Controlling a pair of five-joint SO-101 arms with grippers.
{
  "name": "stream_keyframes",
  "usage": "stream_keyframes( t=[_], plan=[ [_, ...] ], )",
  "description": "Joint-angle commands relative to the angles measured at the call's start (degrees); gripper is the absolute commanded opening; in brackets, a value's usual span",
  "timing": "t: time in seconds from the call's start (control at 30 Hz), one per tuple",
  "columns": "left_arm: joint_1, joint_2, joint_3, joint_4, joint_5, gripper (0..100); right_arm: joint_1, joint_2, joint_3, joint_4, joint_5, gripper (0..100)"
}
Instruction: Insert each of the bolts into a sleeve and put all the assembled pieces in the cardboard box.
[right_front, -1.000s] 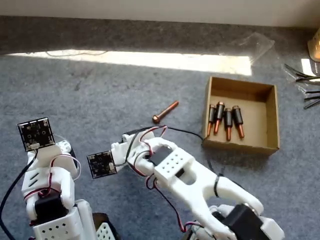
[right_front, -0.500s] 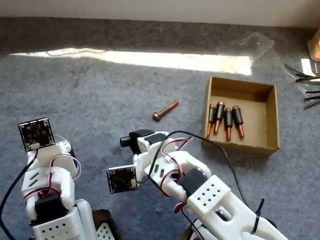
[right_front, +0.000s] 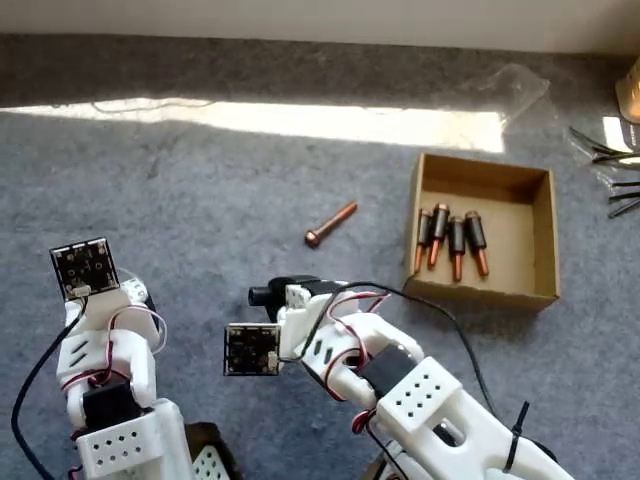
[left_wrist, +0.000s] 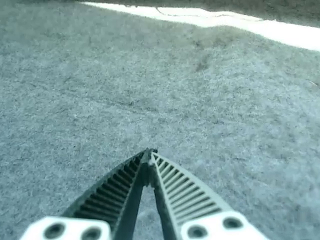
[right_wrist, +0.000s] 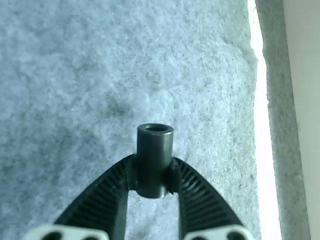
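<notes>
Black sleeve (right_wrist: 155, 155) is the part in hand. It is pinched across its lower body by the tips of the right claw (right_wrist: 153, 169), with its open bore pointing away from the wrist, over the grey carpeted tabletop (right_front: 200, 210). The left claw (left_wrist: 149, 155) is pressed together with nothing in it, low over bare carpet.

One bolt (right_front: 331, 223) lies loose on the carpet between the right claw and the box (right_front: 548, 230), touching neither. Its head is toward the arms and its shank angles away. Four assembled pieces (right_front: 452, 240) already lie side by side in the box, so this looks like the last pairing, with sleeve taken and bolt not yet inserted.

Next, I judge, the left claw must spread, reach the bolt and grip it near the head, leaving the shank free. The shank then has to be lined up squarely with the bore, since a slight tilt would likely jam it at the mouth. Alternatively, the sleeve could be brought down to the lying bolt, though the carpet gives little to push against.

The left claw is well apart from the bolt, and the right arm's wrist lies roughly between them, so its path may be crowded. A black cable (right_front: 400, 290) loops from the right arm toward the box's near corner and could drag there. A clear bag (right_front: 510, 90) and some dark strips (right_front: 605, 155) lie off to the far side, out of the way.
</notes>
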Motion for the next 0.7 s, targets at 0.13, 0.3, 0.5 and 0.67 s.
stream_keyframes(
  t=[0.13,0.3,0.5,0.67],
  plan=[
    [-0.48,-1.01,-0.22,-2.29,-0.53,1,-6.02,-1.80,-0.84,-0.66,-10.73,0.5],
    [-0.48,-1.01,-0.13,-2.29,-0.53,1,-6.90,-1.71,-0.75,-0.75,-13.98,0.6],
    [-0.66,-1.01,-0.13,-2.29,-0.53,1,-6.90,7.69,-1.36,-0.92,-13.63,0.6],
    [-2.59,-1.01,-0.04,-2.46,-0.44,1,-6.64,20.44,-4.53,-7.78,-13.63,0.6]
  ],
)
